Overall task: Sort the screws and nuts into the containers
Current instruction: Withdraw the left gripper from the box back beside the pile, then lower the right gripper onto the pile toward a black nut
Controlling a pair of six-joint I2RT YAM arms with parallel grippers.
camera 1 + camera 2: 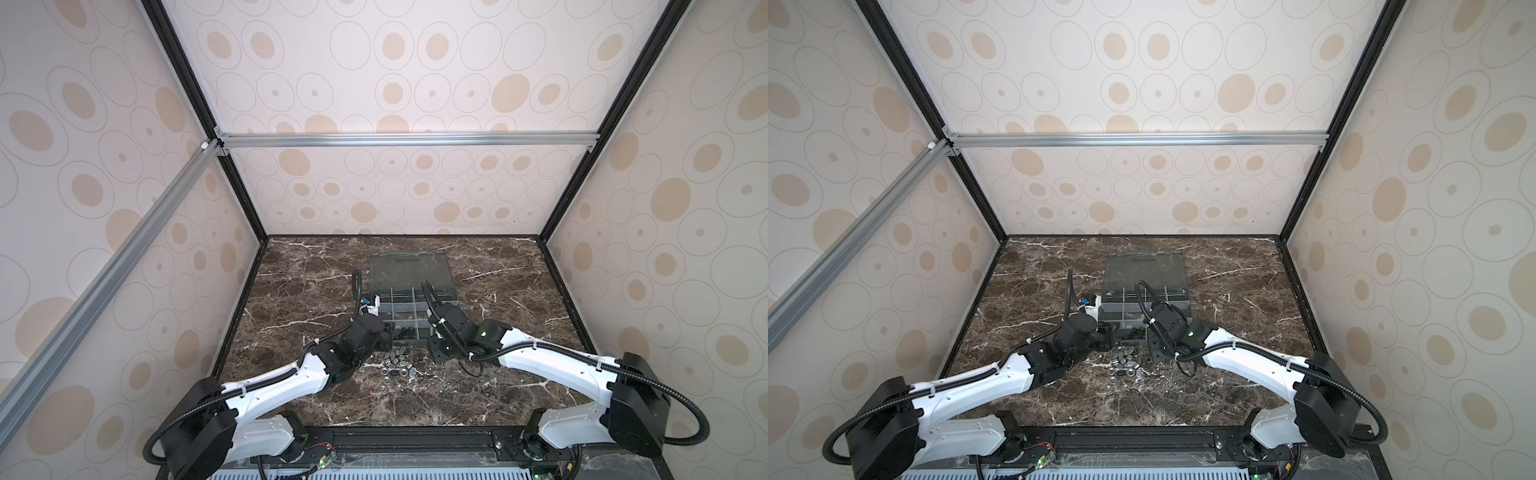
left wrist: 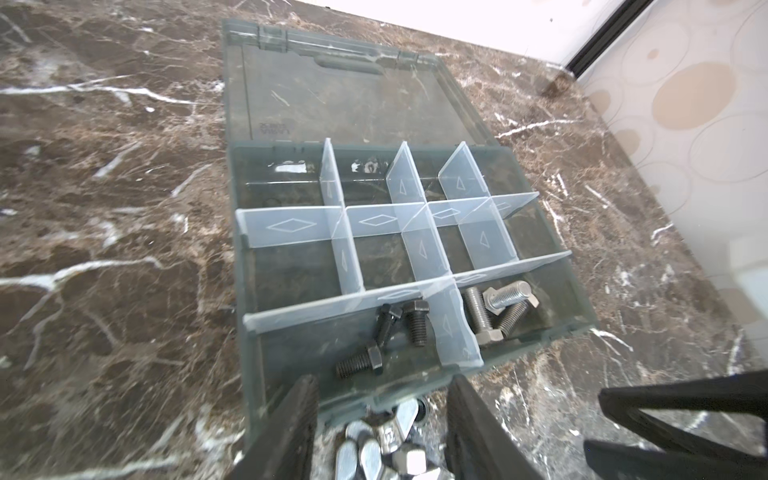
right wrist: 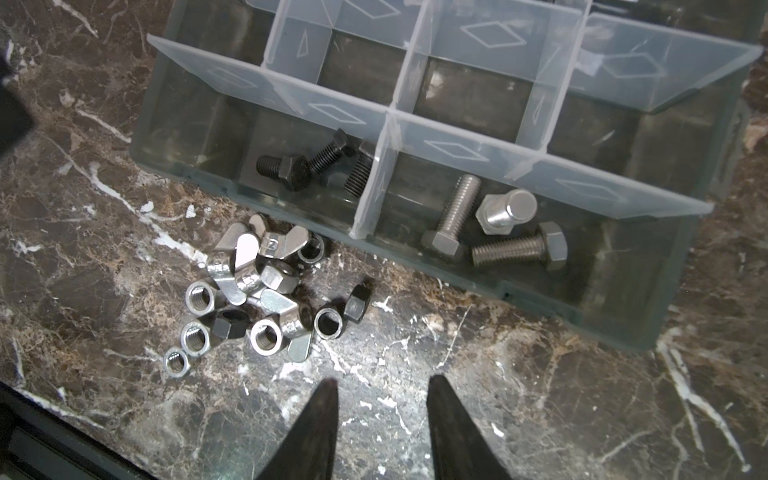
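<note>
Lying flat, 3 black screws (image 3: 309, 166) sit in a front-row compartment (image 3: 195, 133) of box (image 3: 623, 320), shafts pointing diff ways; 3 silver screws (image 3: 494, 232) next door, one propped on its head. Nuts (image 3: 257, 291) heaped on table (image 3: 519, 395) just in front. L gripper (image 2: 382, 380) & R gripper (image 3: 382, 386): jaws part-open, gripping nothing.

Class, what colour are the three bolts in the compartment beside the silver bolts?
The bolts are black; the right wrist view shows them best.
</note>
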